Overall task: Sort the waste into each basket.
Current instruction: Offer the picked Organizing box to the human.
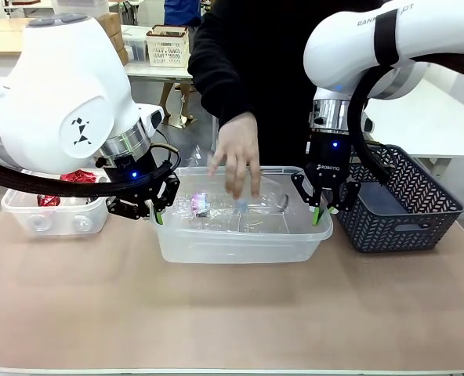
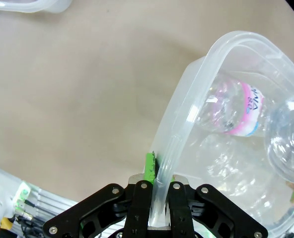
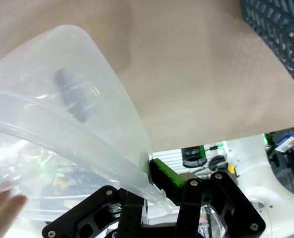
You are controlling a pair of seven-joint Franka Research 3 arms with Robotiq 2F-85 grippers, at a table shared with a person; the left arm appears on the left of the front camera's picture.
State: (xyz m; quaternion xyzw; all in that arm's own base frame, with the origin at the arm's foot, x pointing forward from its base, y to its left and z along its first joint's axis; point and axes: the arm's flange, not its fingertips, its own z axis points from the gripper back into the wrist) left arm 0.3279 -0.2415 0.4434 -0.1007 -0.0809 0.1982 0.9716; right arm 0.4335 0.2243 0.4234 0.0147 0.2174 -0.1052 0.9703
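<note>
Tub (image 1: 240,239), centre: clear plastic, smooth, faintly frosted, rolled rim.
Bottles (image 2: 236,111) inside: clear crinkled plastic, glossy; pink-white label.
Second tub (image 1: 56,215), left: clear plastic.
Basket (image 1: 400,207), right: dark grey plastic lattice, matt.
Table (image 1: 232,313): tan, matt, finely textured.
Arms (image 1: 67,94): glossy white shells.
Pads (image 2: 150,166): green, matt.

The right gripper (image 3: 154,186) rises from the bottom edge with its jaws closed on the rolled rim of a clear plastic tub (image 3: 62,99). A green pad (image 3: 168,173) presses against the rim's outer side. Through the tub's cloudy wall a dark blurred shape shows. A person's hand (image 3: 3,213) sits at the lower left, over the tub's open top. Beyond lies the tan bench (image 3: 196,74), with a dark lattice basket (image 3: 281,34) at the upper right corner.
</note>
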